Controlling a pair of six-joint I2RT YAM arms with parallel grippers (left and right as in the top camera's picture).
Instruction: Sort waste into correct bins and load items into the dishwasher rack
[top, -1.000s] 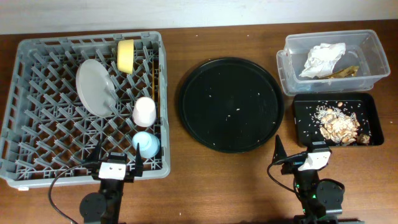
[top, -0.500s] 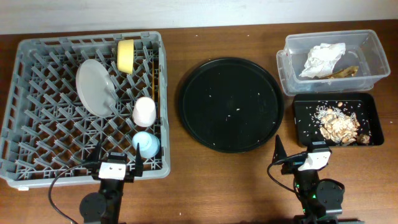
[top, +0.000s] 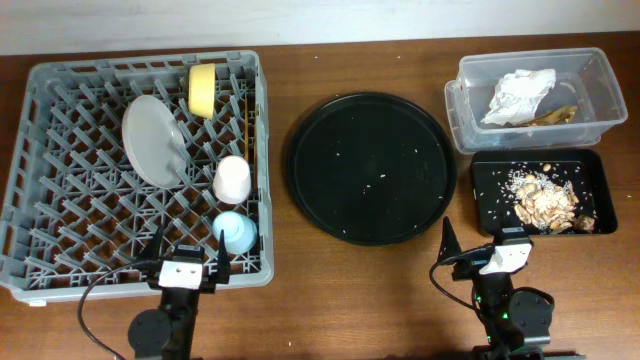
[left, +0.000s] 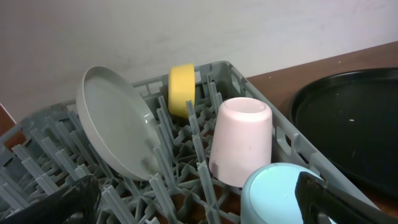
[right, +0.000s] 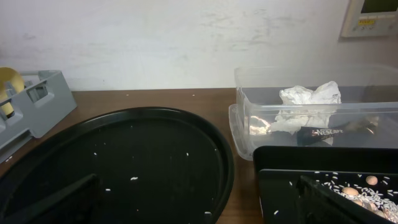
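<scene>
Left tool (top: 188, 252) and right tool (top: 477, 250) sat released, empty, bottom of frame; task looked finished, so parking seemed right.

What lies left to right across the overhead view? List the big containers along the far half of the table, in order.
dishwasher rack → round black tray → clear plastic tub

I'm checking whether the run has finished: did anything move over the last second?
Nothing visibly changed. The left gripper and right gripper stay open and empty; the white round plate leans in the large grey plastic dishwasher rack as before.
</scene>
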